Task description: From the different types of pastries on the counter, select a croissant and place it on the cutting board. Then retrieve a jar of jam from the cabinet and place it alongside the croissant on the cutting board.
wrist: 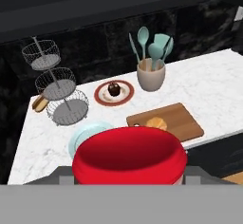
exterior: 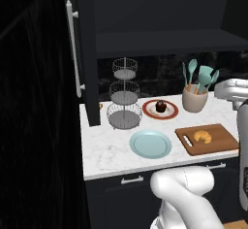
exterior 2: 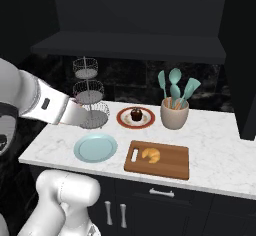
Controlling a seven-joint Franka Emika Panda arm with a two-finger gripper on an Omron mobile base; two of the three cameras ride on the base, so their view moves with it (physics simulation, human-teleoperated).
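The jar [wrist: 129,155] fills the hand view's 6 o'clock, the jaws pinching it (fingers seen on either side). On the marble counter [exterior 2: 210,125], the croissant [exterior 2: 150,154] lies on the board [exterior 2: 170,166]; plate [exterior 2: 95,147] at its 9 o'clock, crock [exterior 2: 174,113] and wire basket [exterior 2: 90,102] behind.

Croissant [exterior 2: 150,154] lies on board [exterior 2: 172,167], at front R of surface [exterior 2: 220,172]. Plate [exterior 2: 95,147] is just L of board. Behind plate stands wire rack [exterior 2: 89,97]; R of rack a pastry [exterior 2: 136,114] on a dish [exterior 2: 125,120], then crock [exterior 2: 174,112] w/ utensils. Jar [wrist: 129,156] is close before hand cam, short of surface's front edge.
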